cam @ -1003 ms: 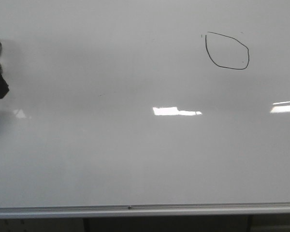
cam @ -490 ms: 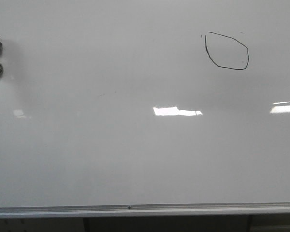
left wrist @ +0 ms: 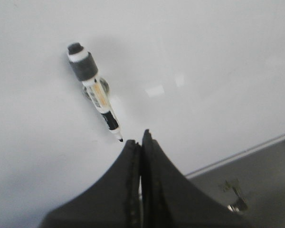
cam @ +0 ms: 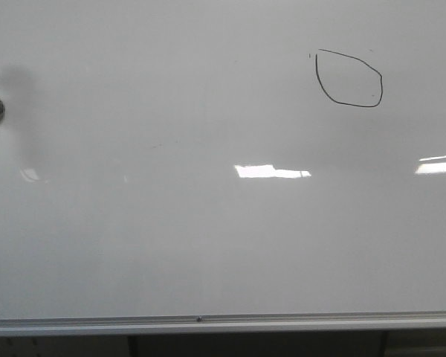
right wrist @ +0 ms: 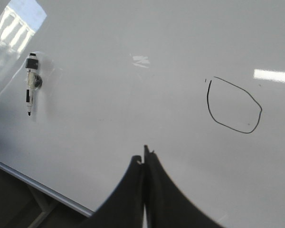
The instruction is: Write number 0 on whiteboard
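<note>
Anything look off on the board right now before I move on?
The black hand-drawn loop on the glossy white whiteboard is not quite closed at its upper left, and is lopsided and angular. The black-and-white marker sits uncapped on the board, apart from both shut grippers.

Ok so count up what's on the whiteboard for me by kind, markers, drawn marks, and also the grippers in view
Markers: 1, the marker at the whiteboard's left edge, tip uncapped.
Drawn loops: 1, the number 0, upper right.
Grippers: 2, left gripper and right gripper, both shut and empty.
Total: 4
</note>
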### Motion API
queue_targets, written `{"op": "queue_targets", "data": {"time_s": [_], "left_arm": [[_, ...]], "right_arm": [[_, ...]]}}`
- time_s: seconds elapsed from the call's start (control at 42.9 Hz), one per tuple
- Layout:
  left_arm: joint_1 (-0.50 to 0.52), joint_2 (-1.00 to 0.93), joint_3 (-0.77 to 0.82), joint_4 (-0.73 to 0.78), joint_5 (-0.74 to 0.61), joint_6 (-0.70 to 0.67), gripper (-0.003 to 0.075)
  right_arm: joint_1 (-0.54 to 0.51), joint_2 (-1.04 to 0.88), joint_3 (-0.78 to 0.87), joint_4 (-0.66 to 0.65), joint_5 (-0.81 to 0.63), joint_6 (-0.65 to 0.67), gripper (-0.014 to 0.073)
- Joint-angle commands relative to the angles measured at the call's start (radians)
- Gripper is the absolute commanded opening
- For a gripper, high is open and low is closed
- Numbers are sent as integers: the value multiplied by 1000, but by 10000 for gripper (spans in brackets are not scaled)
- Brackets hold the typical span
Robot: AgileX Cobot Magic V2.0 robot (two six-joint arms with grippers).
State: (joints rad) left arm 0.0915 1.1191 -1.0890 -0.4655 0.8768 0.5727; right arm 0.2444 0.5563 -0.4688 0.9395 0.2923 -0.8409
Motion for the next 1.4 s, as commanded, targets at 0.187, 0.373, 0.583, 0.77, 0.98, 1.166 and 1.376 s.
{"op": "queue_targets", "data": {"time_s": [0.187, 0.373, 0.583, 0.77, 0.98, 1.166, 1.376], "left_arm": [[1, -356, 248, -32, -365, 1, -19], [1, -605, 452, -35, -447, 1, -19], [1, -847, 604, -52, -457, 1, -19], [1, -931, 645, -68, -451, 1, -20], [1, -932, 647, -68, -451, 1, -20], [1, -932, 647, -68, -451, 1, -19], [1, -932, 647, -68, -451, 1, -19]], "right_arm": [[-7, 0, -25, 21, -96, -14, -70], [-7, 0, -16, 20, -113, -15, -70], [-7, 0, -16, 20, -119, -15, -70], [-7, 0, -16, 20, -119, -15, -70], [-7, 0, -16, 20, -118, -15, -70], [-7, 0, -16, 20, -118, -15, -70], [-7, 0, -16, 20, -118, -15, -70]]}}
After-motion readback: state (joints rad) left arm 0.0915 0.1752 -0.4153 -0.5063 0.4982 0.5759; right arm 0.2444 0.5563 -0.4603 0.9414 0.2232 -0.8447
